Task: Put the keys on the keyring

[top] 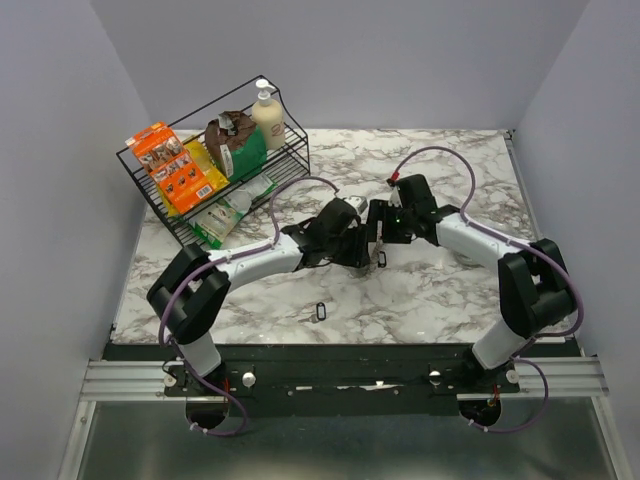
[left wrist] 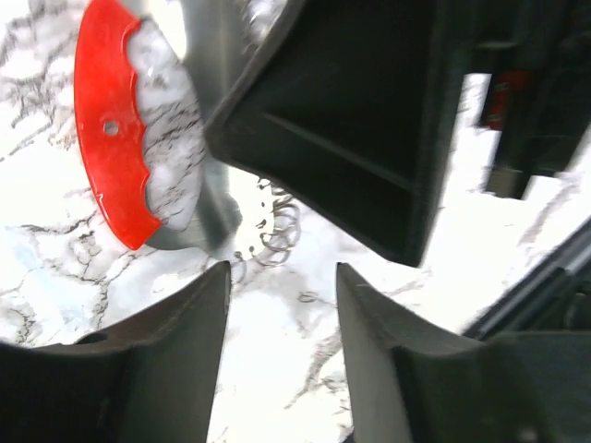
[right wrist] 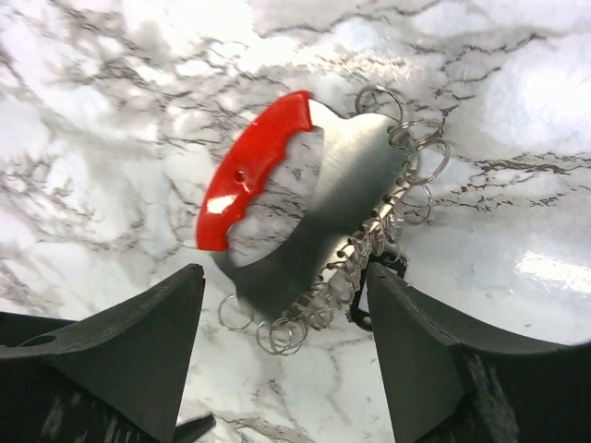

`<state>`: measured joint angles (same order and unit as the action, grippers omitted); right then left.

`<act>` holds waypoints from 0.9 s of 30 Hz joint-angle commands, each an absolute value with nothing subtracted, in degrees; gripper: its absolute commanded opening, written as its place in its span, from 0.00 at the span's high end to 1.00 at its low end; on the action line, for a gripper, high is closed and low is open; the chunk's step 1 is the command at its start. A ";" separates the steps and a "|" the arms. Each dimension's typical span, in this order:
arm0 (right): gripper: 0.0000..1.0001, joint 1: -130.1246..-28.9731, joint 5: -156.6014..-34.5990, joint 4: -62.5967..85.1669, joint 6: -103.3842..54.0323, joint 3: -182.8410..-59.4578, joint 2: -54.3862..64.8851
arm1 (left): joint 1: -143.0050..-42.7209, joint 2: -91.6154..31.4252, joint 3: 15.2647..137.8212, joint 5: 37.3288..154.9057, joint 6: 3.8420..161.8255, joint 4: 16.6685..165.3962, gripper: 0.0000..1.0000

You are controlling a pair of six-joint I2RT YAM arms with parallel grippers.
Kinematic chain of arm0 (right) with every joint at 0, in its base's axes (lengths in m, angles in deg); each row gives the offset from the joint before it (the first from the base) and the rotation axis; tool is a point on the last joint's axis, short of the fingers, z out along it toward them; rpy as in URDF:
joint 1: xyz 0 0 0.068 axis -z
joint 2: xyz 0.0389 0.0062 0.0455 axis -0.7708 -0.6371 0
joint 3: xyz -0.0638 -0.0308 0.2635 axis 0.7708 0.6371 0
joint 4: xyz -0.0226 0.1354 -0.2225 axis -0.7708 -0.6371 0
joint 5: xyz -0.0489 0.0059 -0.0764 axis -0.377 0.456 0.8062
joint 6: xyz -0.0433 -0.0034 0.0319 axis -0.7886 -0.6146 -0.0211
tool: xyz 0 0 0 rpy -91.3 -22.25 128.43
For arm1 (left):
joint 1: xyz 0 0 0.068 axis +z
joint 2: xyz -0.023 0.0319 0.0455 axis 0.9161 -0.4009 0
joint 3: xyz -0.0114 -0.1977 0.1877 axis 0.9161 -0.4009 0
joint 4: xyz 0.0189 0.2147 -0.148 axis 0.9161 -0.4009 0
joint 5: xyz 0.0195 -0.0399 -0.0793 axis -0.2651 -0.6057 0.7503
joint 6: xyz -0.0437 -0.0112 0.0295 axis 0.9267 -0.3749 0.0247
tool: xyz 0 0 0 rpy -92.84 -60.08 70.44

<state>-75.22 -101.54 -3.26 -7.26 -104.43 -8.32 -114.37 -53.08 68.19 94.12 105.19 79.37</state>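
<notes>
Both arms meet mid-table. Keyring, a red arc on a silvery plate fringed with small split rings, sits there under the two wrists. Right gripper jaws wide apart, the keyring's ringed end between the fingers; marble shows beside one finger, so no clamp seen. A dark loop sits among the rings against the other finger; can't tell if it is threaded on. Left gripper jaws apart, only marble table between them, keyring just beyond the tips. One key lies alone near the near edge, well apart from both grippers. Wire rack with groceries stands far left.
</notes>
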 commanded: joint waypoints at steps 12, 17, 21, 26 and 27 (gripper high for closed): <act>0.20 -75.56 -97.37 -6.57 -11.01 -100.54 0.37 | -105.84 -43.29 61.00 99.52 108.25 83.38 0.35; 0.20 -75.73 -97.10 -7.28 -12.24 -99.92 1.95 | -97.76 -40.21 53.43 107.88 114.13 91.88 0.34; 0.20 -75.73 -97.10 -7.63 -12.59 -99.40 2.39 | -96.77 -39.68 50.52 109.92 116.34 92.27 0.35; 0.20 -75.73 -96.66 -7.54 -12.33 -99.21 1.78 | -98.17 -40.91 48.15 112.99 123.19 93.67 0.38; 0.20 -75.73 -96.75 -7.46 -12.07 -99.22 1.61 | -98.79 -41.34 47.62 112.91 124.24 93.67 0.39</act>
